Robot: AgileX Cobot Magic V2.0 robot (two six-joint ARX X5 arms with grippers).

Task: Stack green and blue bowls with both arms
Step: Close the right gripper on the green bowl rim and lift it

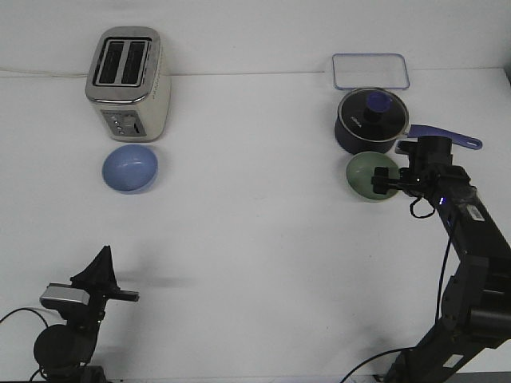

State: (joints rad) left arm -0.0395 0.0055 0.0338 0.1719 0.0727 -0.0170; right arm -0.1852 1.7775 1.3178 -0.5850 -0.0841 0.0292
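Only the front view is on hand, and it shows the stacking not yet done: the blue bowl (pixel 130 169) sits alone on the white tabletop (pixel 255 263) just in front of the toaster (pixel 128 84), well apart from the green bowl (pixel 371 175), which rests on the far right just in front of the dark saucepan (pixel 372 120). The right claw (pixel 386 181) is at the green bowl's rim, apparently touching or straddling it, but its fingers are open, not clenched on the rim. The left claw (pixel 112 294) is low near the front edge, far from the blue bowl; it is shut and holds nothing. Both pickups and the stacking seem to remain. A clear tray (pixel 371 71) lies behind the saucepan.
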